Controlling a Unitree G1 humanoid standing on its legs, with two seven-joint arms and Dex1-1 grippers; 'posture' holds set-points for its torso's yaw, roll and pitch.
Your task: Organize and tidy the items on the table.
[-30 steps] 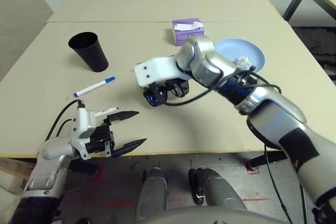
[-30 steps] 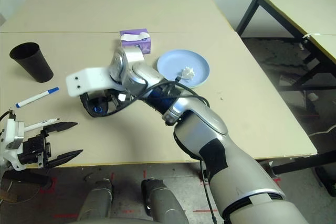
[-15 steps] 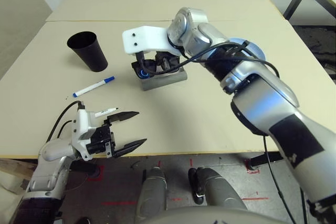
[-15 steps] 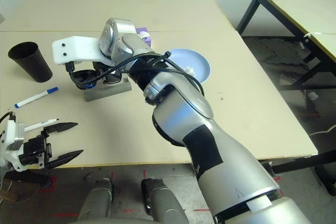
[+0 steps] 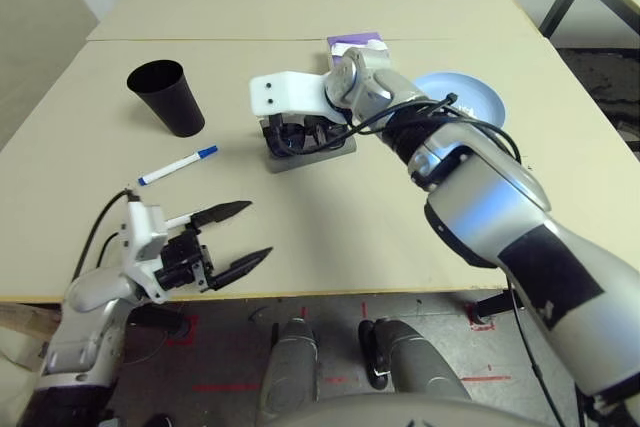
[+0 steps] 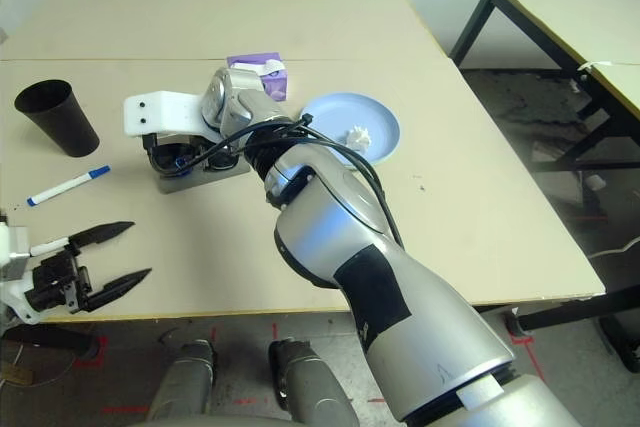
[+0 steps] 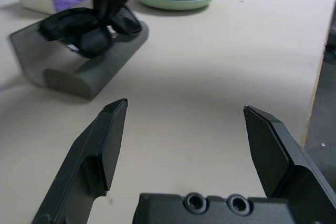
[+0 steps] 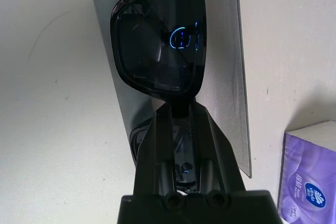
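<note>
My right gripper [image 8: 181, 111] is shut on the bridge of the black sunglasses [image 8: 157, 51]. It holds them just above the open grey glasses case [image 5: 335, 150] in the middle of the table [image 5: 400, 237]. My left gripper [image 5: 255, 229] stands open near the front left edge with nothing between its fingers. A white marker with a blue cap [image 5: 180, 165] lies ahead of it. A second white marker [image 5: 178, 218] lies beside its upper finger, cap hidden. The black cup [image 5: 168, 97] stands upright at the far left. A crumpled tissue [image 6: 357, 135] lies on the blue plate [image 6: 378, 115], which sits on a green plate [image 7: 173, 4].
The purple tissue box [image 6: 258, 67] stands just behind the case, close to my right forearm. A seam line [image 5: 200, 41] crosses the table behind it. Another table with dark legs [image 6: 560, 7] stands off to the right.
My right gripper has moved the sunglasses a short way over the case and still holds them. My left gripper has shifted slightly left, still open.
</note>
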